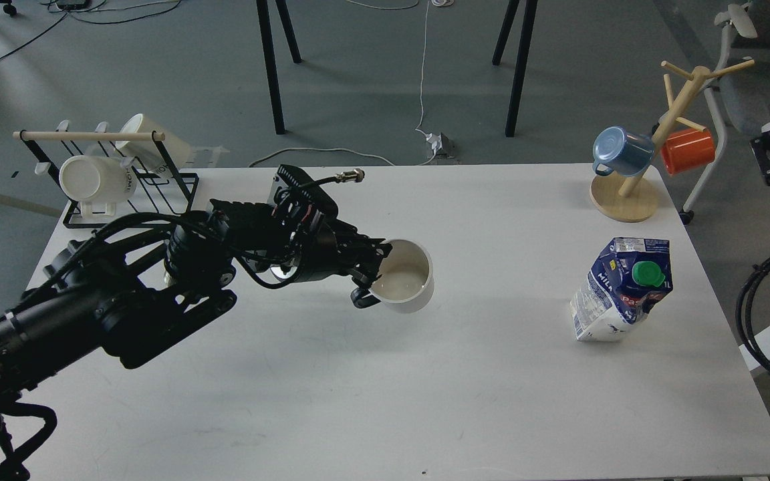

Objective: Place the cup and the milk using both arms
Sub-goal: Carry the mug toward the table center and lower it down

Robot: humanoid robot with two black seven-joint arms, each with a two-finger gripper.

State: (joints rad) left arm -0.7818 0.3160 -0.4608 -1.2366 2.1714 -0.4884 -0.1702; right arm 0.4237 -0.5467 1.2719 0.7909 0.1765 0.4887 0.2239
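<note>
Left claw (366, 280) clamped on cup (404, 275) at handle side. Keep rim level, lower onto counter (385, 401) straight below claw, release after contact. Milk (620, 290) far right of claw, untouched.

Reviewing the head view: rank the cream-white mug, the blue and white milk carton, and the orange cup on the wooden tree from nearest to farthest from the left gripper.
1. Cream-white mug with black handle: at the left gripper, which grips its handle side, table centre.
2. Blue and white milk carton with green cap: standing to the right, near the table's right edge.
3. Orange cup: hanging on the wooden mug tree, far right corner.
</note>
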